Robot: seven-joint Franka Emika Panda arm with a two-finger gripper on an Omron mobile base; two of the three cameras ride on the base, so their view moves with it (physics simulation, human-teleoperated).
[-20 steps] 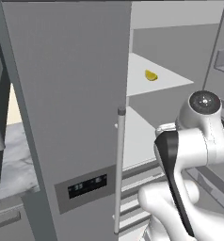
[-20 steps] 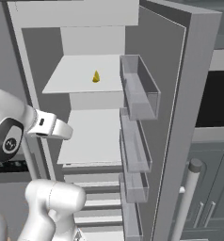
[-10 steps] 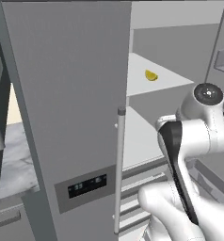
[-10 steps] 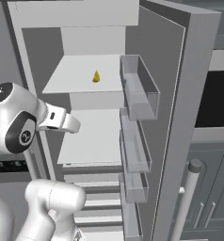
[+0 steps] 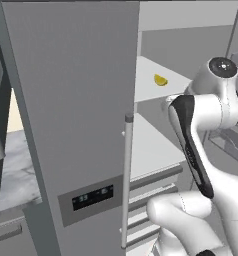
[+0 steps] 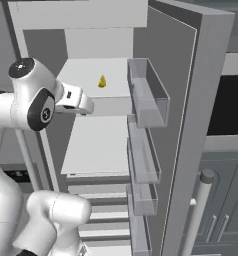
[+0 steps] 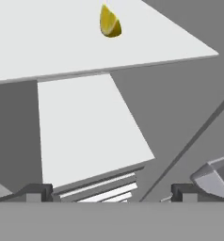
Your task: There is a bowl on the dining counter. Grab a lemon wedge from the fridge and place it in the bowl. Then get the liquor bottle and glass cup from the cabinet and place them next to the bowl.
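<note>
my jaws (image 7: 111,190) stand wide, holding nothing. the lemon wedge (image 7: 110,21) on the fridge (image 6: 191,130) shelf looks light, soft, slick; i'd pinch its flat sides.

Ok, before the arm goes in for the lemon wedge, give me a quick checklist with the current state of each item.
1. Fridge door open: ok, it stands swung wide on the right.
2. Lemon wedge located: ok, it sits on the upper shelf.
3. Tool open: ok, its fingertips stand wide apart.
4. Tool empty: ok, nothing between the fingertips.
5. Tool level with the wedge: not ok, in the hand view the wedge is far up and the tool looks at the lower shelf.
6. Path clear: ok, nothing else lies on the upper shelf near the wedge.
</note>
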